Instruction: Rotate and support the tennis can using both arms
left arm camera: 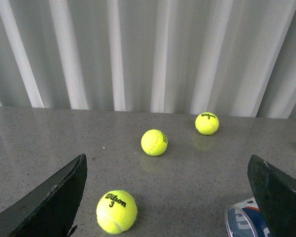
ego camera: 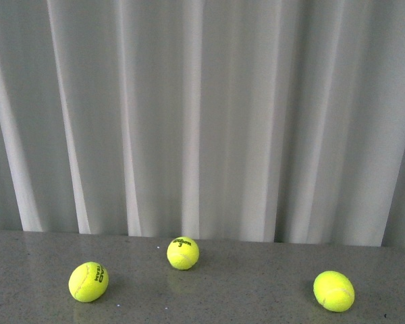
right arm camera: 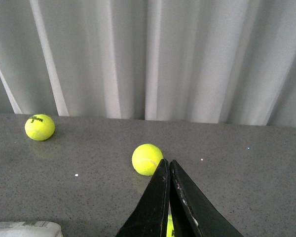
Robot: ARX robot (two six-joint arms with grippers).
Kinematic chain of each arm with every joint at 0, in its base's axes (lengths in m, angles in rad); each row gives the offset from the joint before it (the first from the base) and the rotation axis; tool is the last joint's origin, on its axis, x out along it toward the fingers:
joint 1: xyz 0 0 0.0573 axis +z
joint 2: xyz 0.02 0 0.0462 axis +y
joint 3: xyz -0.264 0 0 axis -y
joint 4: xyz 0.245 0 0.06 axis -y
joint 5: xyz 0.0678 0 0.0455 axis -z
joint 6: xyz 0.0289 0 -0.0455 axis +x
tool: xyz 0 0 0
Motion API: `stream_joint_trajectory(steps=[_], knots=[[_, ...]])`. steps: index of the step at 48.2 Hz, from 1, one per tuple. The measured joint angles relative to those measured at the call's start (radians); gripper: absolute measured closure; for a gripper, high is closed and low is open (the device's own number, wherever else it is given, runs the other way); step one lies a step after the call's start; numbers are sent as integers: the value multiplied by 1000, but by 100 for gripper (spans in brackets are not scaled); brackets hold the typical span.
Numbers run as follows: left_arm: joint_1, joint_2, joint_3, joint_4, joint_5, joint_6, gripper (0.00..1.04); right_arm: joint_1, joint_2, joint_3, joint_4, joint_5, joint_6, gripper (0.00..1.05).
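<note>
**1. Can** (left arm camera: 240, 222). You saw it in both wrist views. It was on the table (left arm camera: 49, 133), just beside one finger (left arm camera: 281, 197) of the left gripper. That finger hid part of it and the frame edge cut off more.
- Look: a clear tube with its round rim turned toward the camera, and a label in blue, white and orange.
- You could not tell whether it touched the finger.

**2. Left gripper** (left arm camera: 166, 163). The fingers were spread wide apart and closed on nothing.
- A ball printed "Wilson 3" (left arm camera: 116, 211) sat on the table in the gap between them.
- A second ball (left arm camera: 154, 142) and a third ball (left arm camera: 207, 123) lay farther off, toward the curtain (left arm camera: 138, 49).

**3. Right gripper** (right arm camera: 168, 163). The fingers were pressed together at the tips.
- A thin sliver of yellow showed in the slit farther back, and you could not tell what it was.
- A near ball (right arm camera: 147, 159) lay just beyond the tips.
- A far ball (right arm camera: 39, 127) lay well apart from it, close to the curtain.
- The can was cut off at the frame edge.

**4. Front view.** There were three yellow balls on the grey table, well apart from one another.
- The lower-left ball (ego camera: 88, 281) was at the lower left of the frame.
- The centre ball (ego camera: 183, 253) was at the lower centre, nearest the curtain.
- The lower-right ball (ego camera: 334, 291) was at the lower right.
- The white pleated curtain filled the upper frame.
</note>
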Motion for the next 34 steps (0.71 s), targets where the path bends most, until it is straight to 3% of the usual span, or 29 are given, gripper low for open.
stream_joint_trajectory(steps=[10, 13, 17, 34], knots=[[0, 0, 0, 0, 0, 0, 7, -37, -154, -39, -114, -32, 0, 101], [0, 0, 0, 0, 0, 0, 7, -89, -212, -50, -161, -108, 0, 101], [0, 0, 0, 0, 0, 0, 7, -118, -285, -61, -222, -110, 1, 101], [0, 0, 0, 0, 0, 0, 7, -121, -568, -76, -475, -115, 1, 101]])
